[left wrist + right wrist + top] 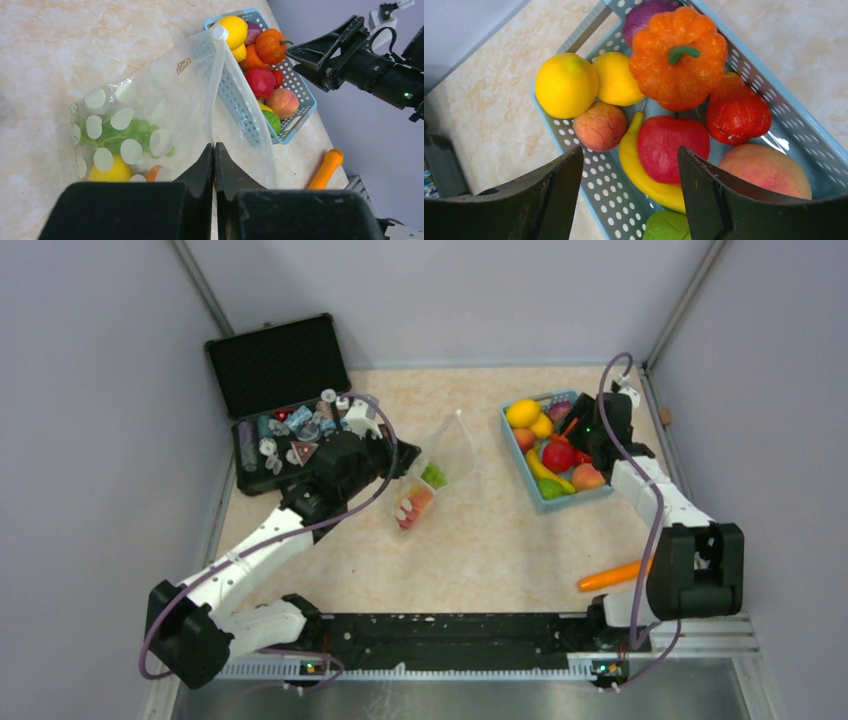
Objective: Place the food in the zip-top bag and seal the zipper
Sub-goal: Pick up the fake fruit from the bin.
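Left hand (214,147): jaws pressed flat together, pinching the rim of the zip-top bag (150,115) at the zipper (218,75), which runs straight away from its fingertips.
Right hand (630,160): jaws spread wide with nothing between them, hanging over the basket (804,125).
Food (566,85): most is packed in the basket right below the right hand, with a red apple (673,145) under the gap. A few pieces lie in the bag ahead of the left hand. A carrot (610,575) lies on the desk (480,550), well behind the right hand.
Risk, grasp: the pieces are glossy, rounded and touching, so a finger could land on a neighbour and the apple could squirt out.
Risk, bag: the film is limp and pinched at one spot only, so the mouth may sag shut and a dropped piece could glance off.
Edges: the basket walls stand close on both sides of the right hand.
Open room: bare desk lies between the two hands. The black case (280,365) crowds the far side of the left hand.
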### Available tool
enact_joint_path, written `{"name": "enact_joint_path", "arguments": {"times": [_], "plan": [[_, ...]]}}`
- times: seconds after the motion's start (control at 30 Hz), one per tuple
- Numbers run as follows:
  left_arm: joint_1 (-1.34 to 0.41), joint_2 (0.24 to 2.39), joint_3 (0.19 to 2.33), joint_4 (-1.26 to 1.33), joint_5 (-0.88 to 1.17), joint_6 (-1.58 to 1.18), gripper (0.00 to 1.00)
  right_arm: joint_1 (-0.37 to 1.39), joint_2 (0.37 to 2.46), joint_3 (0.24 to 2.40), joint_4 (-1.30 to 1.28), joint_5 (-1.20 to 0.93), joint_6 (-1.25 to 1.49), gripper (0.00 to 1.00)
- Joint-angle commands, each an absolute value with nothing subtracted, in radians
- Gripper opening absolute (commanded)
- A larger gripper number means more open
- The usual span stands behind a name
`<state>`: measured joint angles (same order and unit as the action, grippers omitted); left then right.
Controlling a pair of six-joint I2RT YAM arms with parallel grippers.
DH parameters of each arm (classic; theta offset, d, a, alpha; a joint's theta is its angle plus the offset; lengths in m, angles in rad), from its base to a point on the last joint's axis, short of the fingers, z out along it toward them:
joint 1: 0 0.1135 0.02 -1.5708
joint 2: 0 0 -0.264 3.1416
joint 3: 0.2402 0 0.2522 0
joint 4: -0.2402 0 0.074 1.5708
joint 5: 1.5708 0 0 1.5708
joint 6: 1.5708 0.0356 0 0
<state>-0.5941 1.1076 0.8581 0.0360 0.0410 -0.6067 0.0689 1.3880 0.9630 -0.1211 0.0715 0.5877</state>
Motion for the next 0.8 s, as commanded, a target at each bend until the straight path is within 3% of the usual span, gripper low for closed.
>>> {"name": "enact_joint_path", "arguments": {"times": [0.0,0.4,0.77], "plan": [[-0.592,1.076,0.862,0.075,0.057,-0.602,0.0,0.032,1.426,1.011,-0.114,0.114,0.646,0.69],[-0.593,1.09,0.862,0.083,0.078,-0.616,0.0,-0.067,1.477,0.937,0.07,0.092,0.741,0.69],[-0.592,1.081,0.855,0.08,0.065,-0.626,0.0,-0.1,1.517,0.935,0.139,-0.144,0.776,0.64]]}}
